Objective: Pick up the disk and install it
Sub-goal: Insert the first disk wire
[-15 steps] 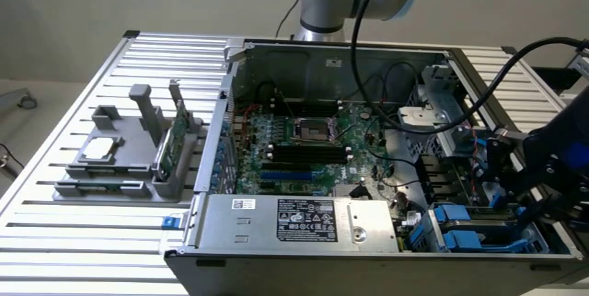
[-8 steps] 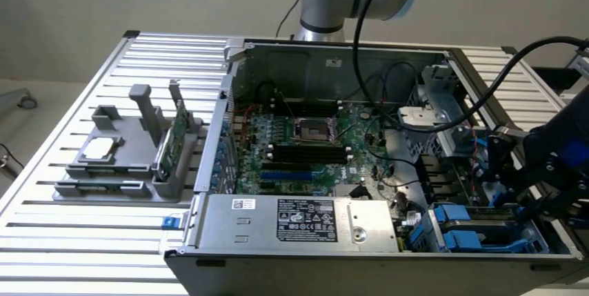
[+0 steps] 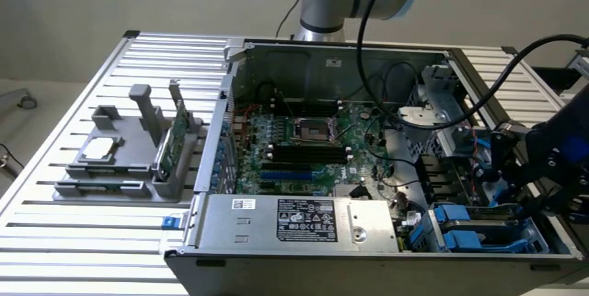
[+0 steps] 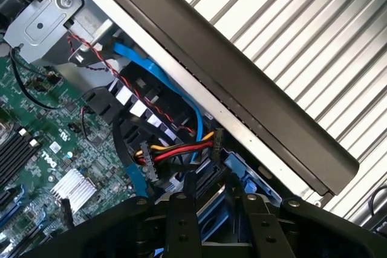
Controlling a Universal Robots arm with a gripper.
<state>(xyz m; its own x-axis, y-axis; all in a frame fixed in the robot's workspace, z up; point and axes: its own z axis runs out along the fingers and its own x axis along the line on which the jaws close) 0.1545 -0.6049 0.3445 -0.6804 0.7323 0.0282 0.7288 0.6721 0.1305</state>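
Fingers (image 4: 181,225) closed, disk (image 4: 213,205) gripped between them

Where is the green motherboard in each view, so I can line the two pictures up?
Exterior view: the motherboard lies flat on the floor of the open computer case, in the middle of the picture.
Wrist view: the motherboard lies beside the black cable bundle, on the side away from the case's dark rim.
Shared landmark: the black memory slots on the board.
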